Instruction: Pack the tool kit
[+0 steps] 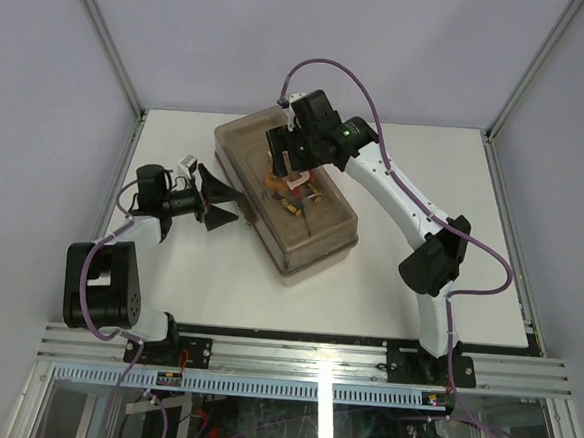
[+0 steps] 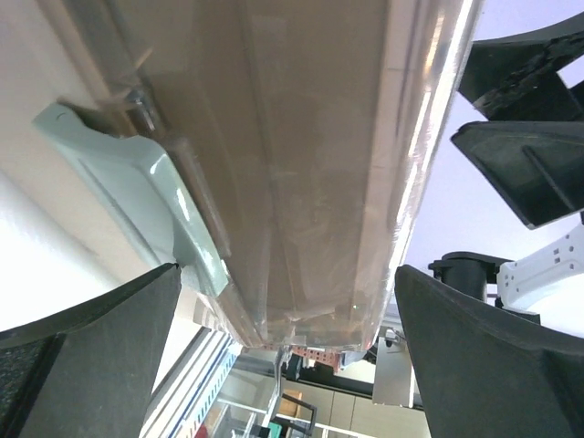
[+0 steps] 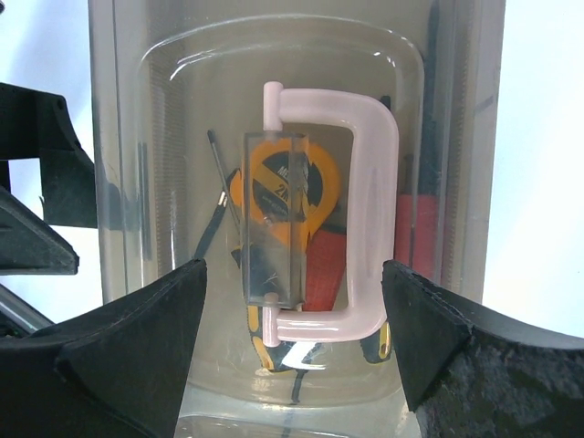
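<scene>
White table, shut toolbox, orange tape measure label perhaps "2M"

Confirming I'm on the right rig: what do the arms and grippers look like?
The left arm and right arm have white links, black joint housings and a purple cable along each. The right arm shows a green light near its wrist. Their fingers are broad, black, wedge-shaped.

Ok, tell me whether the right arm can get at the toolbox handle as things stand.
Probably yes. The right gripper hangs open directly above the handle on the closed lid, with nothing between them. The left gripper sits aside.
</scene>
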Motion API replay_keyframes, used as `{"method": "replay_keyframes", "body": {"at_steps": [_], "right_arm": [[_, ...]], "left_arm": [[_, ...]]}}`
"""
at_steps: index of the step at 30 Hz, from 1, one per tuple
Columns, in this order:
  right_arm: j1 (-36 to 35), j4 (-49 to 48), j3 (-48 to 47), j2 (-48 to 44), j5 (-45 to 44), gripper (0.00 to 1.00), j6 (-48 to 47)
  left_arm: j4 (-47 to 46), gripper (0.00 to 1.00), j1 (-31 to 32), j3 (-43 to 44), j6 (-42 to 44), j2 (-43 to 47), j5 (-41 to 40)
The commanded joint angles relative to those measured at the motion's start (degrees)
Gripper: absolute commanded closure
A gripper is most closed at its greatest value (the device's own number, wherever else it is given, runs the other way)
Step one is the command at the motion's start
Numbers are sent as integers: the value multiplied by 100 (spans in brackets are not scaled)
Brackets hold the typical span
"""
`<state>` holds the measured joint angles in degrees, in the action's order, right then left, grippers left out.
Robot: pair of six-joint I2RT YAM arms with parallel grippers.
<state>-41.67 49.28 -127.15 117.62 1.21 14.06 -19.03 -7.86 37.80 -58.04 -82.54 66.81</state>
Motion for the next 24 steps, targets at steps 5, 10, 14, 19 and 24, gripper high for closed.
{"method": "replay_keyframes", "body": {"at_steps": [5, 10, 14, 19, 24], "right_arm": [[-23, -138, 62, -192, 92, 17, 78], [-35, -119, 109, -265, 67, 17, 126], [-67, -85, 105, -288, 21, 17, 145], [-103, -64, 191, -344, -46, 17, 157], [-99, -71, 245, -387, -77, 17, 158]], "left_arm": [[119, 0, 18, 59, 615, -361, 58], [-686, 0, 89, 60, 225, -572, 48], [-1532, 0, 180, -21, -171, -774, 13], [-2162, 0, 284, -114, -555, -952, 10], [-1984, 0, 348, -180, -278, -1032, -72]]}}
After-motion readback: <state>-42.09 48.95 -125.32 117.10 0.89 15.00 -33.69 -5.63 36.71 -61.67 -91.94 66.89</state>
